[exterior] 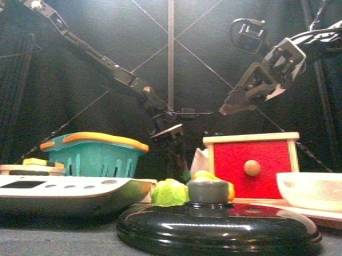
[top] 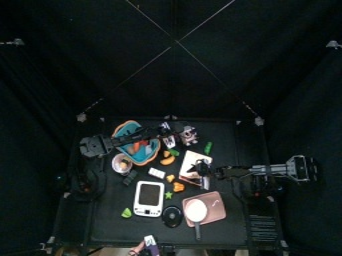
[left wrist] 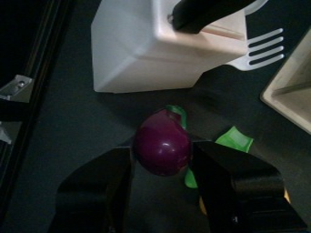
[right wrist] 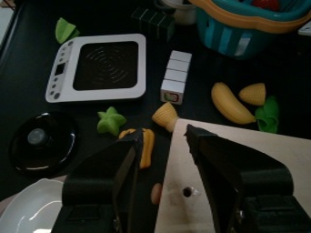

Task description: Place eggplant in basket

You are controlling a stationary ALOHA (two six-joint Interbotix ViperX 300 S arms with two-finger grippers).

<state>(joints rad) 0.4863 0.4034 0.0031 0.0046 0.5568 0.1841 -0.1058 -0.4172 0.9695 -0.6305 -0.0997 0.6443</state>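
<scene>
The purple eggplant (left wrist: 162,146) with a green stem sits between my left gripper's (left wrist: 165,177) two jaws, which press on its sides; below it is the dark tabletop. In the front view the left gripper (exterior: 167,130) hangs behind the middle of the table. The teal basket (top: 120,128) with an orange rim stands at the table's back left; it also shows in the front view (exterior: 94,160) and the right wrist view (right wrist: 243,36). My right gripper (right wrist: 165,159) is open and empty above a wooden board, raised at the right (exterior: 245,98).
A white block (left wrist: 145,45) and a white fork (left wrist: 261,50) lie close beyond the eggplant. A white device (top: 150,197), a pinkish plate (top: 205,210), a red box (exterior: 251,168), a black lid (exterior: 214,225), a white bowl (exterior: 314,190) and yellow fruit (right wrist: 231,102) crowd the table.
</scene>
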